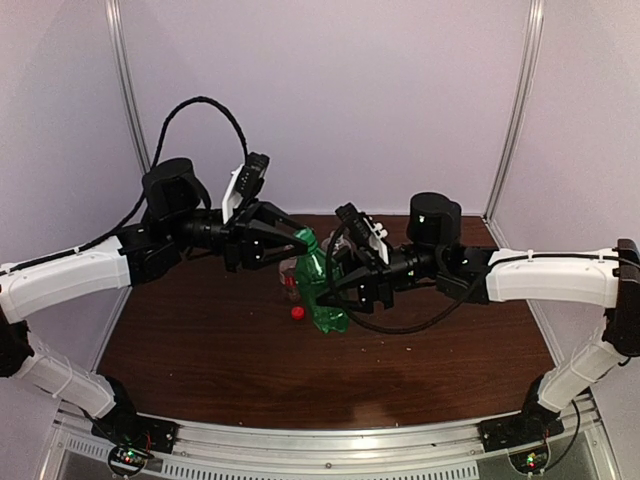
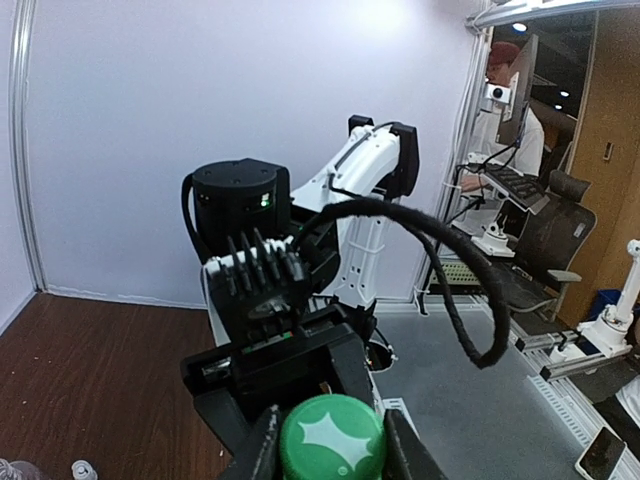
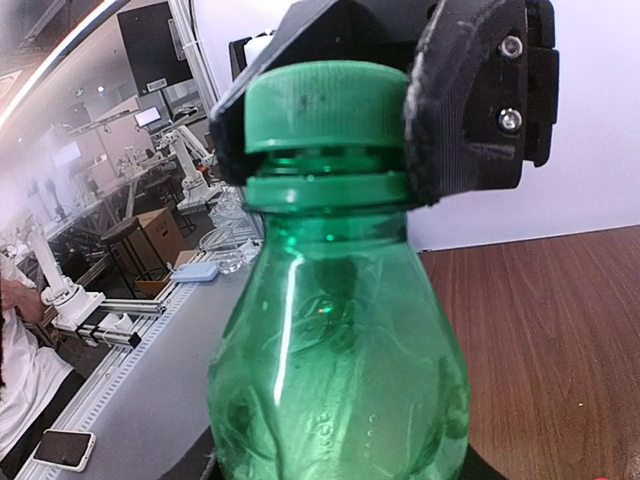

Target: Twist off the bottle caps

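Item: green bottle [image 3: 335, 330], my right gripper [image 1: 345, 285] clamped round its body as anchor, my left gripper [image 2: 330, 450] pinched tight on the green cap [image 3: 320, 105], ready to twist.

From here I see pale lilac wall panels [image 1: 330, 90] far and to both sides, joined by metal posts [image 1: 515, 110]. The table [image 1: 200, 350] is dark brown wood. Past its near edge stands a black office chair [image 2: 545, 240] under a ceiling light [image 2: 518, 27].
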Robot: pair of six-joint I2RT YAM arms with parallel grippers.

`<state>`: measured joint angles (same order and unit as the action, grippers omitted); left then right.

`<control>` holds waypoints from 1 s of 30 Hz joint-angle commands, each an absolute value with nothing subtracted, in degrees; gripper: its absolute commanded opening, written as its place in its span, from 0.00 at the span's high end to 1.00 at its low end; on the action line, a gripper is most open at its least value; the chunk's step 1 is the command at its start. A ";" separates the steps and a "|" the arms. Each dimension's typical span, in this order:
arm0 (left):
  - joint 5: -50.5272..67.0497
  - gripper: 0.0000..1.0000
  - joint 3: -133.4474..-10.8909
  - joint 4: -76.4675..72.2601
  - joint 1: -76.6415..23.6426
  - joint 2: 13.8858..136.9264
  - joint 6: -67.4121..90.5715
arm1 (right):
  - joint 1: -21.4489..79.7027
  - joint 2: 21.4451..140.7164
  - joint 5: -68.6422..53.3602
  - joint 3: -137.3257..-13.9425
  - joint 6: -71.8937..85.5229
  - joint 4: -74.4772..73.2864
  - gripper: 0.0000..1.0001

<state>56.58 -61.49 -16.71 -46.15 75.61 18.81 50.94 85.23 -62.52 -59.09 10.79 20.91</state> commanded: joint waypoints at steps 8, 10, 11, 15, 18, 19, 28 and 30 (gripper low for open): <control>38.29 0.83 -66.28 -8.97 -46.82 76.30 27.01 | 50.01 83.12 -41.57 -59.10 6.27 14.58 0.58; 30.61 0.83 -68.06 -5.33 -47.77 76.69 29.24 | 50.31 82.67 -35.70 -58.34 6.00 14.71 0.58; 26.80 0.83 -68.82 -3.57 -48.46 76.88 30.05 | 50.52 82.44 -32.68 -57.90 5.98 15.07 0.58; 14.87 0.82 -71.69 2.09 -52.04 78.03 31.26 | 51.74 81.39 -21.73 -56.27 5.36 15.97 0.59; 11.54 0.78 -73.01 2.85 -53.73 79.33 31.77 | 52.67 80.67 -16.46 -55.69 4.55 15.98 0.59; 11.52 0.77 -73.37 2.77 -53.97 79.84 31.91 | 52.73 80.50 -16.02 -55.58 4.53 15.96 0.59; 15.66 0.60 -72.93 0.30 -53.95 80.43 28.69 | 52.60 78.49 -20.45 -53.70 3.48 16.53 0.59; 16.30 0.51 -72.44 0.29 -53.83 79.53 26.84 | 52.48 77.89 -21.95 -53.32 3.35 16.63 0.59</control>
